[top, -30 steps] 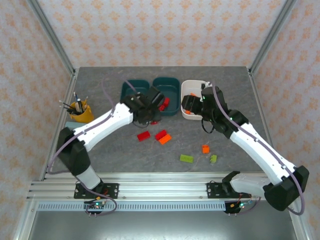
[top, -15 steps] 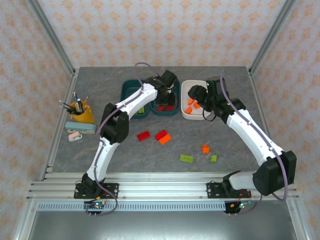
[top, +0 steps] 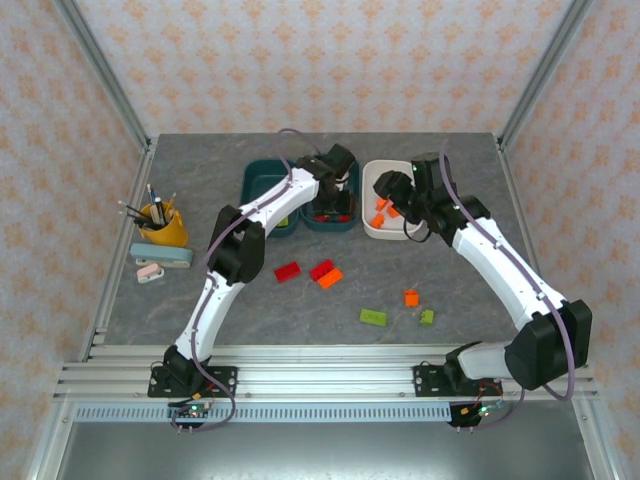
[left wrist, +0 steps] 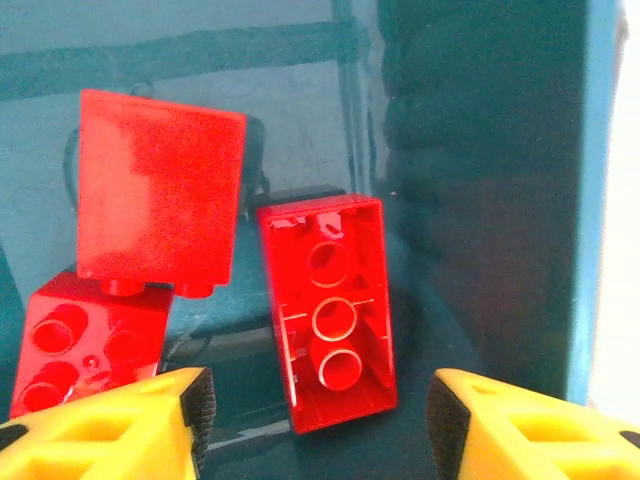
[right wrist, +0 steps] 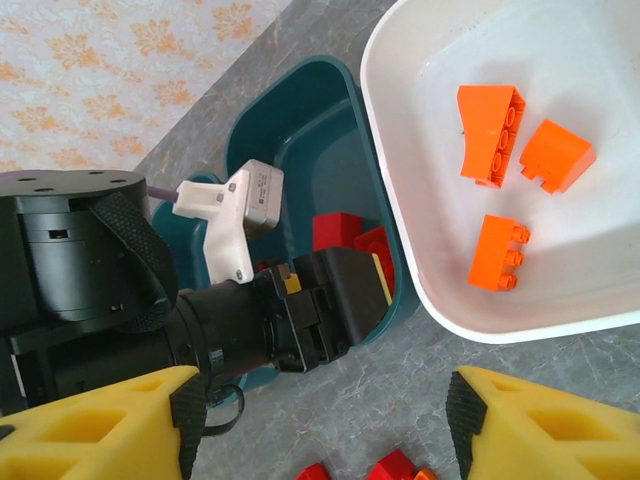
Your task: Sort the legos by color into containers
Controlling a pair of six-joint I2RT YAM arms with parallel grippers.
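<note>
Yellow pen cup [top: 163, 228] left of containers [top: 248, 195]

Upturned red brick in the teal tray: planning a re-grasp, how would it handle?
The upturned red plastic brick looks rigid and hollow, so probably light. Its glossy walls may slip. Boxy, it should slide on the dark teal tray, not roll.

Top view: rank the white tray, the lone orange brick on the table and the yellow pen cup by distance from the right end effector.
1. White tray, right by the right end effector.
2. Orange brick, toward the bases.
3. Yellow pen cup, far left.
</note>
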